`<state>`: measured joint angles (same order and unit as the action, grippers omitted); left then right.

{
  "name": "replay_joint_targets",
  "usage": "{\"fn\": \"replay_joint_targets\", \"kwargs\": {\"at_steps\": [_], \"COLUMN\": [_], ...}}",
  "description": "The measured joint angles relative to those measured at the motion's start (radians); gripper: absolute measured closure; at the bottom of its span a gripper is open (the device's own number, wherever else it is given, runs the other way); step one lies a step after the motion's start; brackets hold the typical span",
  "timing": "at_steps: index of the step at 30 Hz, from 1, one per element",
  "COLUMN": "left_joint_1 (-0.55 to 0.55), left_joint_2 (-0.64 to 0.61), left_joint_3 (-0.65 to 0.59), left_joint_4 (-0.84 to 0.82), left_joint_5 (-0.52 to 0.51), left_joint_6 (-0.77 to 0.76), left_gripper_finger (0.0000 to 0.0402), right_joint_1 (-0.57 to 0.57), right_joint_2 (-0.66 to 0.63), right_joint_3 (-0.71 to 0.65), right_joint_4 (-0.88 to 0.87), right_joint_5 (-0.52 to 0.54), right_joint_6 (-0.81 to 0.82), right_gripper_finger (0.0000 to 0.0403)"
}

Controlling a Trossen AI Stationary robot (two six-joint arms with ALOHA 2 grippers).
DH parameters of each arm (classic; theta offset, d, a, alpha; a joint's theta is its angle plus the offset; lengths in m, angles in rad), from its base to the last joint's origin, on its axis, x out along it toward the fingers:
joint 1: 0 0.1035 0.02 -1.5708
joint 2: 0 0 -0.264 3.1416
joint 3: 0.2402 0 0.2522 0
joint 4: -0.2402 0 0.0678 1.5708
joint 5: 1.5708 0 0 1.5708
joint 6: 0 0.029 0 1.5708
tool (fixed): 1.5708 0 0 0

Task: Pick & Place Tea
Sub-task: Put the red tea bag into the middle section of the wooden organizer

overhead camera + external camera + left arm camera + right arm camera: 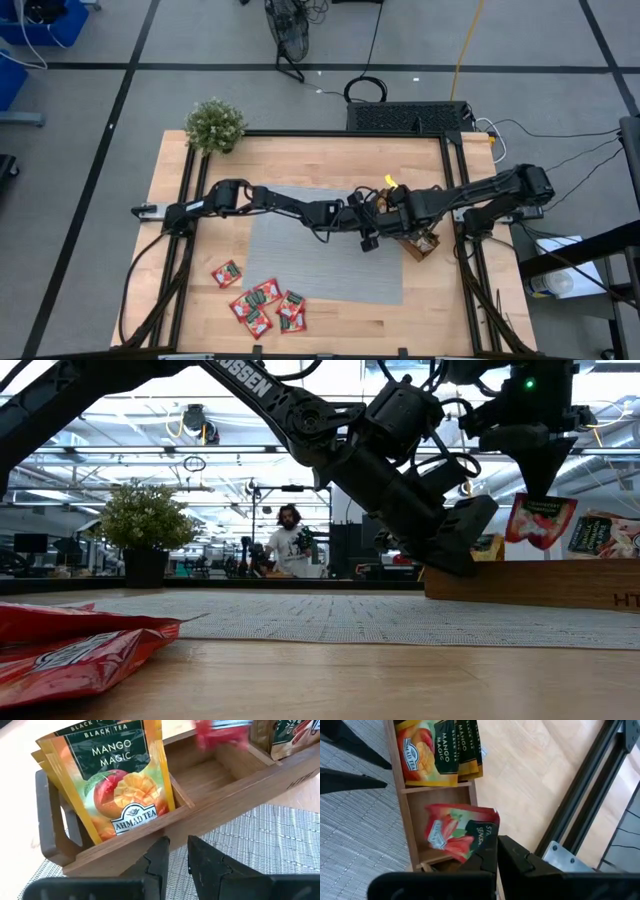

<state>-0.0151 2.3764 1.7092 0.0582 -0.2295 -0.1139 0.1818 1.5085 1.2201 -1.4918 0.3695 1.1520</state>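
Note:
My right gripper (497, 852) is shut on a red tea sachet (455, 832) and hangs it over the middle compartment of the brown wooden tray (420, 243); in the low view the red sachet (540, 520) is just above the tray wall (530, 582). Orange-yellow mango sachets (115, 785) stand in the compartment beside it, and pale-and-green sachets (600, 535) in another. My left gripper (177, 852), its fingers shut to a narrow slit and holding nothing, points at the tray's long outer wall over the grey mat (320, 250). Several red sachets (262, 303) lie flat near the table's near-left edge. My right gripper pinches the red sachet between its two fingers at one corner (476, 844), coming from above and pointing down. The sachet hangs flat below the fingers, lifted clear over the tray. My left gripper's tips are close to the tray wall (165, 827); whether they touch it I cannot tell.
A potted plant (215, 125) stands at the table's far-left corner. Black frame rails (462, 200) run along the table's sides, close to the tray on the right. The two arms meet tip to tip at the tray. A person (290, 540) is in the room beyond the table.

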Motion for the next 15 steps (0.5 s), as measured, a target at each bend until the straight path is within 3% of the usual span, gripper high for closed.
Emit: {"fn": "replay_joint_targets", "kwargs": {"at_steps": [15], "left_joint_1": [0.002], "left_joint_2": [0.000], "left_joint_3": [-0.002], "left_joint_4": [-0.010], "left_joint_5": [-0.003], "left_joint_6": [0.001], "left_gripper_finger": [0.0323], "right_joint_1": [0.003], "right_joint_2": [0.061], "right_joint_3": [0.000], "right_joint_4": [0.009], "right_joint_5": [-0.005], "right_joint_6": [-0.008], "right_gripper_finger": [0.0403]}}
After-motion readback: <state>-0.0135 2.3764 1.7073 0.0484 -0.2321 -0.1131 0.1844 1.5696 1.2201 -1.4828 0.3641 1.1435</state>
